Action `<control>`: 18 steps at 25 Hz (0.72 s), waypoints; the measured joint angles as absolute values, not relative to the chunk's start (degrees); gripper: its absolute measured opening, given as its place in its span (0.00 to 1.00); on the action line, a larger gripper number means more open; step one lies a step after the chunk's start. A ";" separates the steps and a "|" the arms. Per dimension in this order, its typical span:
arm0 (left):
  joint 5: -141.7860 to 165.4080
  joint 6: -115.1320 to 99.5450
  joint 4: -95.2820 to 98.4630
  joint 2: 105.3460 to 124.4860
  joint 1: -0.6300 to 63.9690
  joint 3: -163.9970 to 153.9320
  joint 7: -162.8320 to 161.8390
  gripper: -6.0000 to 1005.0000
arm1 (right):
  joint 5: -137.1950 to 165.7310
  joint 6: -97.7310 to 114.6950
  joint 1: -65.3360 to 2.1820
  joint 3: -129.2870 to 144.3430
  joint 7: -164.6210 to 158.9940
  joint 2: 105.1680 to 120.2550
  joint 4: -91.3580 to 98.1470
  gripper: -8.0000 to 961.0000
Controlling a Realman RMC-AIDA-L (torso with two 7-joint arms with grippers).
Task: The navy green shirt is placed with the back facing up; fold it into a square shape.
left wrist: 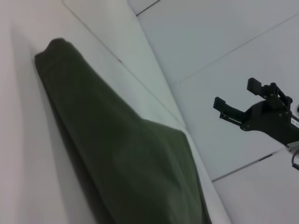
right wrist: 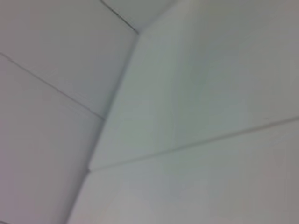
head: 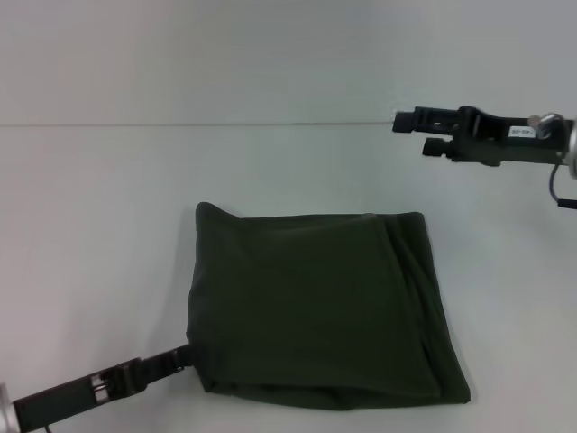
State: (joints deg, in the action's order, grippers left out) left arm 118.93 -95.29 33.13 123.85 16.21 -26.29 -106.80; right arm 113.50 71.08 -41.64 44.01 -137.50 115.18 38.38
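Navy green shirt (head: 315, 302) lies folded, plain side up, unlettered.

The left gripper (head: 185, 354) sits low at the near left corner of the navy green shirt (head: 315, 307), its tip touching the cloth edge, so the folded bulk blocks any travel straight ahead of it. Bare white table (head: 90, 253) lies open to its outer side and behind it. The right gripper (head: 410, 131) hangs well above and beyond the shirt's far right corner, fingers apart, with nothing around it; open tabletop lies below it and farther ahead of its tips.
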 joint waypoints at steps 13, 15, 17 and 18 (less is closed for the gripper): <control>120.13 -105.62 46.30 121.39 14.25 -18.69 -89.68 0.63 | 98.89 74.87 -34.12 43.67 -107.33 118.35 37.19 0.96; 121.42 -105.55 46.77 121.01 16.35 -20.21 -87.83 0.67 | 97.02 76.50 -32.60 43.78 -99.06 119.28 36.96 0.96; 121.21 -106.40 46.45 120.92 17.55 -20.01 -86.46 0.71 | 96.16 78.41 -31.91 44.39 -91.50 119.83 35.88 0.96; 120.40 -107.31 46.42 120.95 17.66 -19.76 -85.72 0.73 | 96.18 78.96 -31.97 44.96 -88.93 119.87 35.28 0.96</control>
State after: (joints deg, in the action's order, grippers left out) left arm 120.40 -107.31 46.42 120.95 17.66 -19.76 -85.72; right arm 96.18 78.96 -31.97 44.96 -88.94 119.87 35.28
